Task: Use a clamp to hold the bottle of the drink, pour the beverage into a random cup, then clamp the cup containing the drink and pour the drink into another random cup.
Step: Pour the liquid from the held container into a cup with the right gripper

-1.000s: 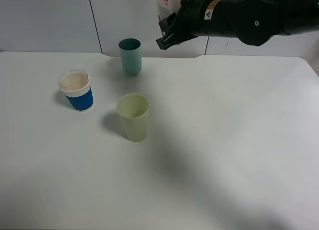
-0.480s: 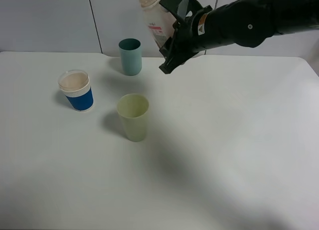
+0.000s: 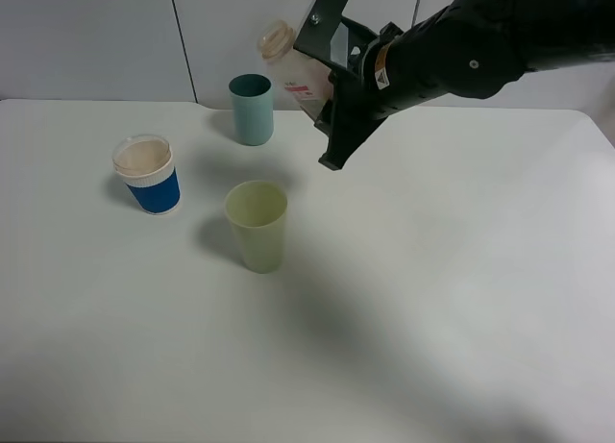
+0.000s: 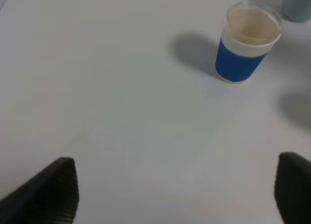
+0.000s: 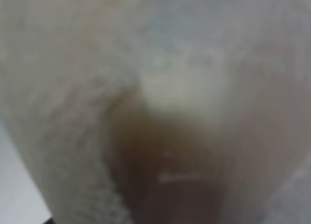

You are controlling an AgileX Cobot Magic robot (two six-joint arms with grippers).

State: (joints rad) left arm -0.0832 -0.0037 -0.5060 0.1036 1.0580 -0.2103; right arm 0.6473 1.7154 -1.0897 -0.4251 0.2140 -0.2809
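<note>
**Bottle tipped toward the far cups, right arm holding it**

The left gripper (image 4: 172, 192) hung well above the table on the near-left side of the pale green cup (image 3: 257, 226), its jaws wide apart and holding nothing, with bare table (image 3: 461, 299) between its two dark tips. Left of the pale green cup and a little farther back stood the blue-sleeved cup (image 3: 147, 177), upright, its inside a pale tan. Straight behind the pale green cup, well apart from it, stood the teal cup (image 3: 251, 109), also upright and open.

Behind and just right of the pale green cup, lifted clear of the table, was the bottle (image 3: 291, 66). The right gripper (image 3: 327, 83) was clamped on its body, one jaw above and one below. The right wrist view gave only a blurred pale surface pressed close to the lens.

The bottle's long axis was tilted, its base toward the right arm and its mouth up and leftward, on the teal cup's side. The mouth appeared higher than both open cups and not yet over either rim. I judged the teal cup the closer target. Whether the mouth was capped could not be told.
</note>
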